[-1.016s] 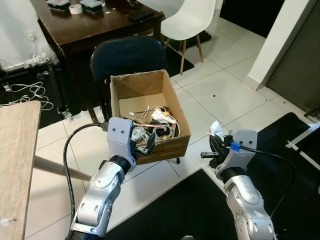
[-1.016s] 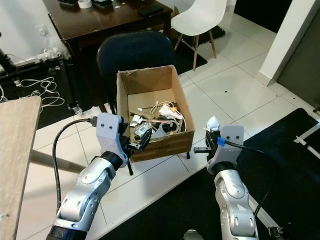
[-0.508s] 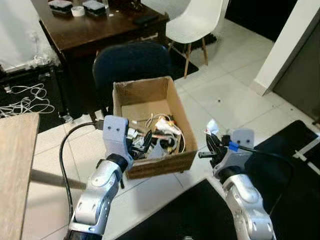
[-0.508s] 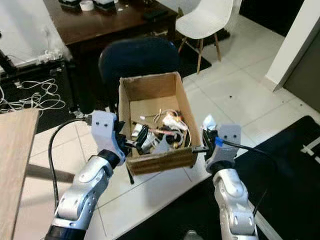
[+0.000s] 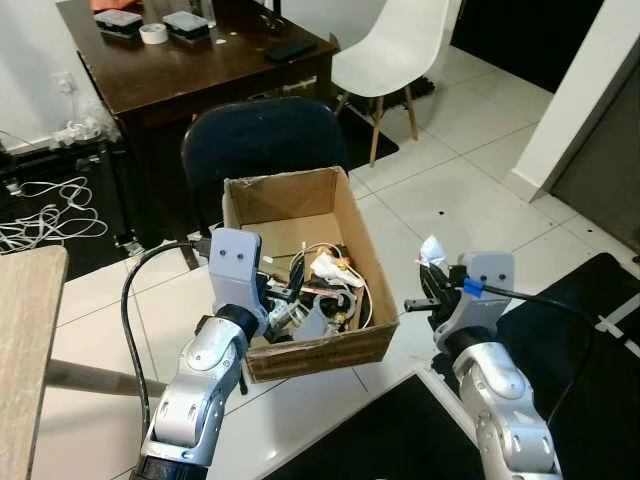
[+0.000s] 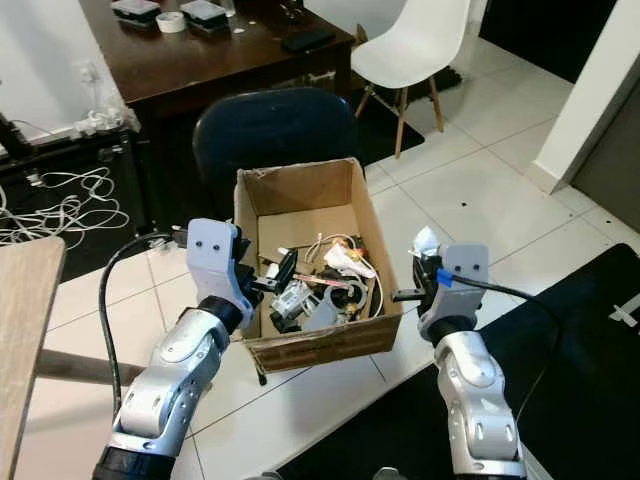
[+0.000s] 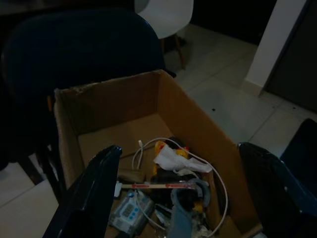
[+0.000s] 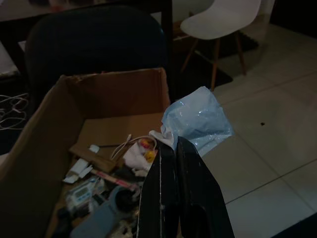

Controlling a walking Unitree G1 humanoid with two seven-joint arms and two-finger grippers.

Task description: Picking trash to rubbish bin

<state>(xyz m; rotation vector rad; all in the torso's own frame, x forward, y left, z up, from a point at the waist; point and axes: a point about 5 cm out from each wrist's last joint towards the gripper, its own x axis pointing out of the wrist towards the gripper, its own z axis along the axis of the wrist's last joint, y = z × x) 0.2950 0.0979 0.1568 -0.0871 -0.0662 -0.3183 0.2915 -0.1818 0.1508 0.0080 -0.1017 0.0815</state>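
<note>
Room, left eye view: white tiled floor (image 5: pixel 470 190), dark wooden table (image 5: pixel 190 55) at the back with a white chair (image 5: pixel 385 40) next to it, black mat (image 5: pixel 580 330) on the robot's right.
Bin: open cardboard box (image 5: pixel 345 345) sitting on a dark blue chair (image 5: pixel 260 135), stuffed with cables, wrappers and other junk.
Right eye view, left side: left gripper (image 6: pixel 278 277) is right at the box's near-left wall, jaws poking in over the rim and clearly apart.
Right eye view, right side: right gripper (image 6: pixel 418 292) hangs just beside the box's right wall, outside it, jaws clamped together on a crumpled plastic wrapper (image 6: pixel 426 241) that sticks up above them.
Left wrist view: pretty dark, but both black fingers (image 7: pixel 89 198) are spread wide either side of the box, looking down on a white cable (image 7: pixel 148 146), a white crumpled scrap (image 7: pixel 171 159) and a small grey gadget (image 7: pixel 130 210).
Right wrist view: fingers pressed shut, bluish-white wrapper pinched at the tips, box interior just beyond and to one side, so the trash isn't over the bin opening yet.
</note>
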